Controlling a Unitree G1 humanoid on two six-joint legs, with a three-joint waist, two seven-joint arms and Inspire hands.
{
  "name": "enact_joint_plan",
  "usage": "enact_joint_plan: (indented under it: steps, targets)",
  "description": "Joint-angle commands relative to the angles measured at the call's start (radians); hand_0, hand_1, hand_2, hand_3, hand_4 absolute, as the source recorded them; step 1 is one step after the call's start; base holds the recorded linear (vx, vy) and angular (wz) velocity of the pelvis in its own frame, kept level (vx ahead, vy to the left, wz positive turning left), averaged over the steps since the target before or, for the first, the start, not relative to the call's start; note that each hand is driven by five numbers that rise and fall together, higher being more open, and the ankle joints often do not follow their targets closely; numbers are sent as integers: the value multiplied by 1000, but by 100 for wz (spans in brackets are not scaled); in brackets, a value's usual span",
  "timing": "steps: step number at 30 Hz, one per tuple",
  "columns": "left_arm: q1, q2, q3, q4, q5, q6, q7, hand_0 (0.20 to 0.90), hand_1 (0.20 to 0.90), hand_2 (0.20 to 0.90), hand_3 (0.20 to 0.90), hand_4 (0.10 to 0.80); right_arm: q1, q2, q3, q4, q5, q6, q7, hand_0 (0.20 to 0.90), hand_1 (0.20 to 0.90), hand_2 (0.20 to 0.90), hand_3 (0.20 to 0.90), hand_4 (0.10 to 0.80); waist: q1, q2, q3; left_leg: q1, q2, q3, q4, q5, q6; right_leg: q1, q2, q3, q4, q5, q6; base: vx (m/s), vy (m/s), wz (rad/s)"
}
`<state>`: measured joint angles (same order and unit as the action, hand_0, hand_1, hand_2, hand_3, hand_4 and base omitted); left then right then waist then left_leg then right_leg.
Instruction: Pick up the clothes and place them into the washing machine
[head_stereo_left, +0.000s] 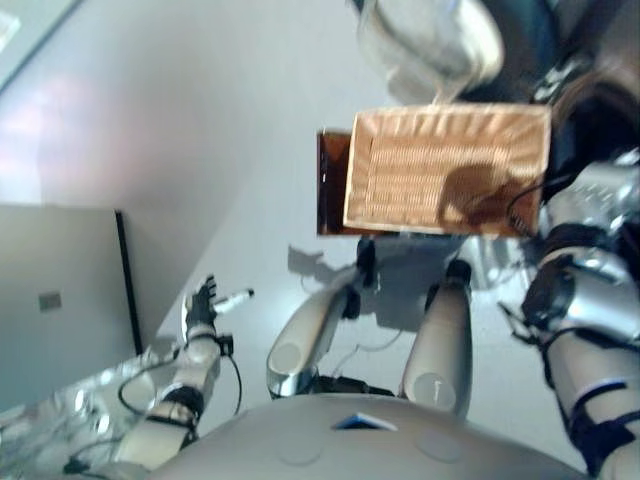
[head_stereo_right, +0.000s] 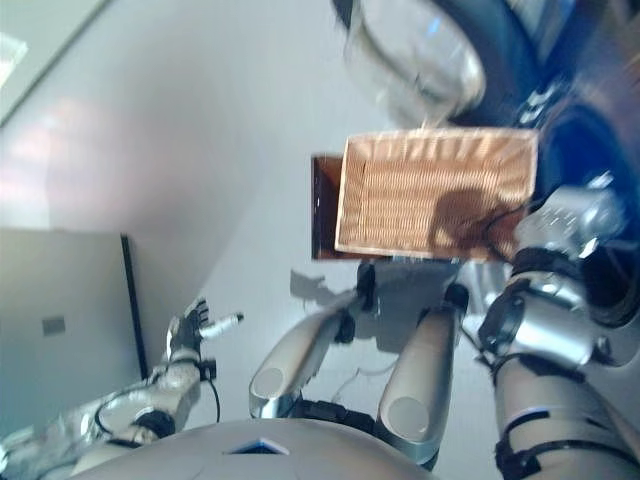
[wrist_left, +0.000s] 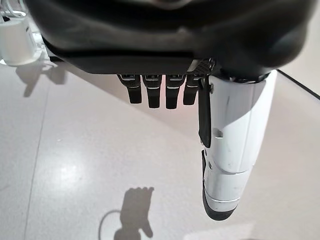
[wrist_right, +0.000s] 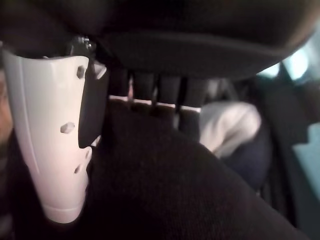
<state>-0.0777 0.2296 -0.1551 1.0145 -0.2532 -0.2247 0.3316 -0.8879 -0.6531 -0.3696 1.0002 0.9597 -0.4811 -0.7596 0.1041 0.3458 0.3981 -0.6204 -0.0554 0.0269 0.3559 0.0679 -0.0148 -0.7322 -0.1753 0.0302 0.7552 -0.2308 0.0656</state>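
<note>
Fingers: left hand (wrist_left: 165, 92) is held with fingers relaxed and empty, over bare floor (wrist_left: 75, 150); right hand (wrist_right: 150, 95) fingers cannot be judged.
Clothes: a pale garment (wrist_right: 227, 125) is seen past the right hand, inside the washing machine (head_stereo_left: 520, 30).
Basket (head_stereo_left: 445, 170): emptied, apparently.

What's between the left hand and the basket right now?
Only bare pale floor, as both eye views show. The left hand, open and empty, hangs off to the robot's left; the wicker basket sits ahead.
</note>
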Motion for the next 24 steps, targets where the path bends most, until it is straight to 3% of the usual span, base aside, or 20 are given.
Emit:
enact_joint_plan:
  steps: [1,2,7,9,10,14,15,16,17,18,24]
  targets:
    - [21,88,79,42,-41,-13,73,900,900,900,900,800,-111,-178,87,-179,-125,-99,66,263,263,263,263,345,-34,-62,-50,-77,-6,25,285,-209,-30,14,66,-35,-59,39,-30,44,-74,-13]
    - [18,96,88,43,-47,-16,76,900,900,900,900,800,-113,-189,92,-179,-131,-99,67,900,900,900,900,800,-34,-69,-55,-87,-6,22,317,-251,-34,2,65,-33,-27,8,-24,1,-78,-3]
    - [37,109,92,4,-43,-23,79,900,900,900,900,800,-95,-176,115,-166,-124,-89,96,900,900,900,900,800,-43,-89,-60,-130,17,37,399,-299,-28,-50,87,-40,47,-25,-23,0,-37,-3]
    - [55,113,98,0,-44,-24,74,900,900,900,900,800,-92,-172,111,-139,-115,-71,116,900,900,900,900,800,-42,-94,-52,-135,21,44,409,-285,-23,-51,88,-47,42,-3,-29,-32,-2,-8]
    - [57,112,102,6,-48,-22,72,900,900,900,900,800,-89,-167,106,-129,-103,-70,122,900,900,900,900,800,-40,-95,-57,-126,18,37,419,-313,-24,-42,91,-44,49,-30,-26,-72,-10,-13]
    - [62,125,105,17,-50,-14,54,900,900,900,900,800,-85,-144,103,-44,3,-52,212,900,900,900,900,800,-39,-105,-60,-121,18,37,407,-294,-20,-31,94,-55,36,-12,-34,8,-4,-2]
    - [61,124,104,22,-48,-11,53,900,900,900,900,800,-84,-133,105,-27,10,-48,217,900,900,900,900,800,-36,-107,-67,-110,16,31,414,-319,-21,-21,94,-52,41,-35,-32,0,0,0]
    - [59,123,106,30,-48,-7,50,900,900,900,900,800,-75,-102,109,-6,26,-38,237,900,900,900,900,800,-35,-110,-65,-111,19,36,399,-292,-20,-19,94,-58,26,-10,-36,119,7,2]
    - [58,120,106,39,-48,-1,48,900,900,900,900,800,-61,-70,114,16,27,-21,246,900,900,900,900,800,-31,-112,-75,-93,17,31,397,-315,-20,0,97,-56,24,-30,-34,-74,5,0]
    - [53,118,105,49,-43,4,45,900,900,900,900,800,-58,-52,136,35,10,-2,257,900,900,900,900,800,-28,-116,-71,-94,19,37,382,-283,-17,-1,97,-61,7,3,-39,0,0,0]
    - [48,82,92,79,-23,17,29,900,900,900,900,800,73,172,145,78,20,45,324,900,900,900,900,800,-17,-138,-82,-1,16,33,275,-253,-7,101,105,-62,-90,34,-44,40,8,-8]
